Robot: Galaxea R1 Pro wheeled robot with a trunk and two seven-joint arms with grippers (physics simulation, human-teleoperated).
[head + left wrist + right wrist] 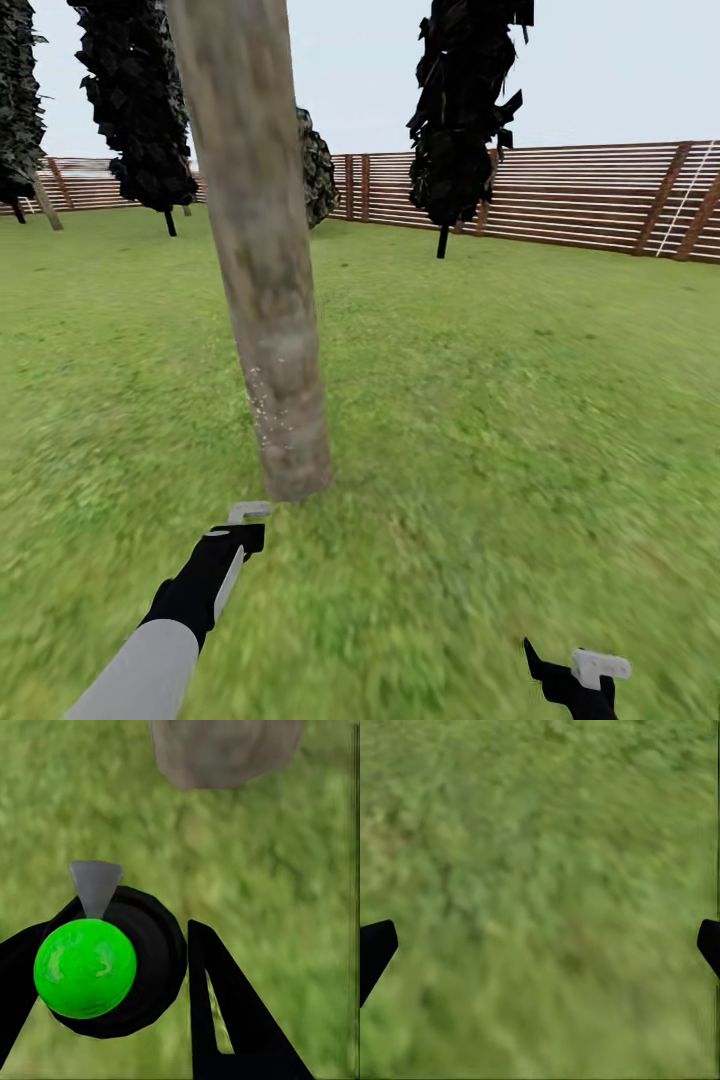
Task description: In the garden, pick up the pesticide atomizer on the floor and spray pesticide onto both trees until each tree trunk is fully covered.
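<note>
Grey-beige mottled tree trunk (265, 280) at 12 o'clock, pale speckles low on bark. Pesticide atomizer (94, 956) clamped in left tool (238, 535), just short of trunk base. Right tool (540, 945) spread wide over grass floor (500, 420).

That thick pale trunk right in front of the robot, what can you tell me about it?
The trunk is a thick, smooth, pale grey-beige cylinder with brownish mottling. It rises from the lawn, slanting a little in the head view, and runs out of the top of the picture. Tiny whitish specks dot its lower left side. The left gripper hangs just short of its base, not touching it.
</note>
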